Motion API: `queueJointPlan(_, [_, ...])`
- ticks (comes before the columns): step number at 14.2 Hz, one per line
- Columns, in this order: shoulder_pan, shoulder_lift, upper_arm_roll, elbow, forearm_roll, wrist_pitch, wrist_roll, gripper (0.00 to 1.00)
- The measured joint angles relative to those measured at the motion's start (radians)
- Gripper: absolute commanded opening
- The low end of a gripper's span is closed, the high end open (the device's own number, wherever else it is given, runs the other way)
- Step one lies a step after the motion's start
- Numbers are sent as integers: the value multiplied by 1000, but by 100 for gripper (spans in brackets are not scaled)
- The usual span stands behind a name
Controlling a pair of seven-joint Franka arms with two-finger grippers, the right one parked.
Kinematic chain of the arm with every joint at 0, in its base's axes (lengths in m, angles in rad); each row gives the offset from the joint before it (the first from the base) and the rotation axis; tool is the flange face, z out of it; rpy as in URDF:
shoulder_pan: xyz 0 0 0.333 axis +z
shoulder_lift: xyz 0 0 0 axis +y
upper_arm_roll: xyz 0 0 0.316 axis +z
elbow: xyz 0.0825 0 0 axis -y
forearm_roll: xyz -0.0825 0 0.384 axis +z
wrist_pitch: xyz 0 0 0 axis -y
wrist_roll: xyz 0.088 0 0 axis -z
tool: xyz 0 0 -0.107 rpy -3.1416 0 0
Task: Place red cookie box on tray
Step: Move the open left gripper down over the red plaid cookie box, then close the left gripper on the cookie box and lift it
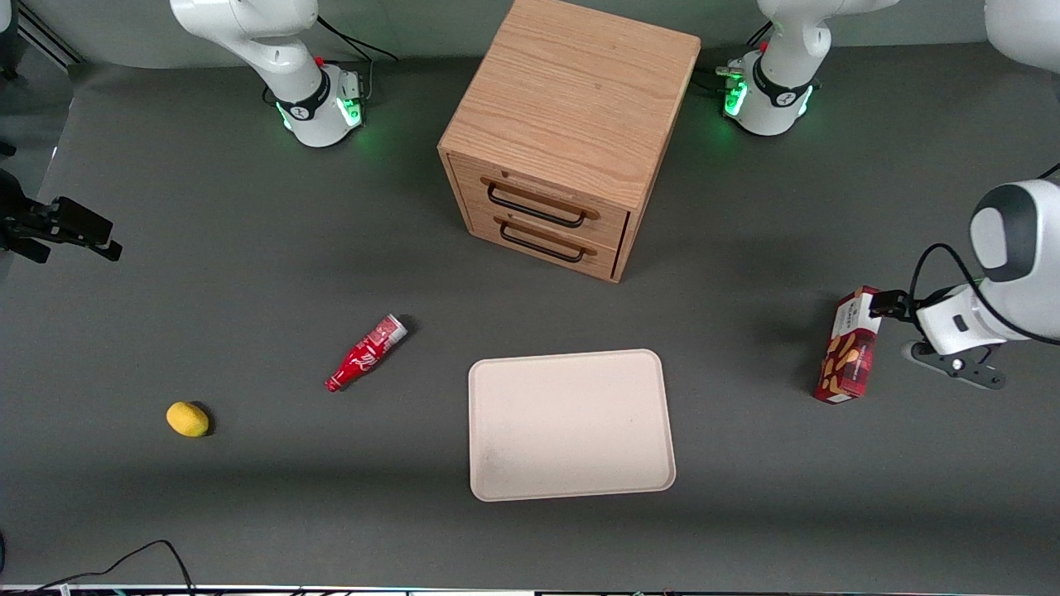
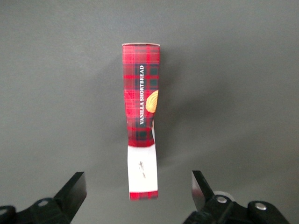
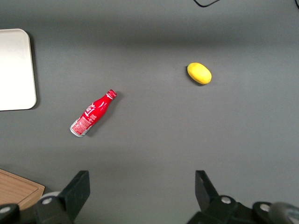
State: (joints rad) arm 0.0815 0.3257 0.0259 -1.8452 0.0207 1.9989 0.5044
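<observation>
Red cookie box [image 1: 848, 348] lies on the table [image 1: 248, 248] toward the working arm's end, well apart from the tray [image 1: 570, 424]. Slim dark-red plaid carton [image 2: 141, 119], white end panel, "VANILLA SHORTBREAD" along the side, tan cookie pictures. Gripper [image 2: 138, 193] hovers at its white end with fingers [image 2: 74, 189] spread wide either side, not touching. Tray sits in front of the drawer cabinet [image 1: 563, 132].

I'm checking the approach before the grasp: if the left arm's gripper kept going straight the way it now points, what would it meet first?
Probably the red cookie box. The gripper is open beside it in the front view, and the wrist view shows the box centred between its fingers. How much gap remains is unclear.
</observation>
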Motion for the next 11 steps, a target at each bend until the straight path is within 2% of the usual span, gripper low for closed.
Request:
queueJointPlan(8, [0, 77, -1, -166, 0, 305, 17, 100])
queueJointPlan(9, [0, 89, -1, -170, 0, 325, 18, 84])
queueJointPlan(10, [0, 99, -1, -172, 0, 337, 18, 55])
queueJointPlan(11, [0, 106, -1, -172, -3, 343, 17, 10])
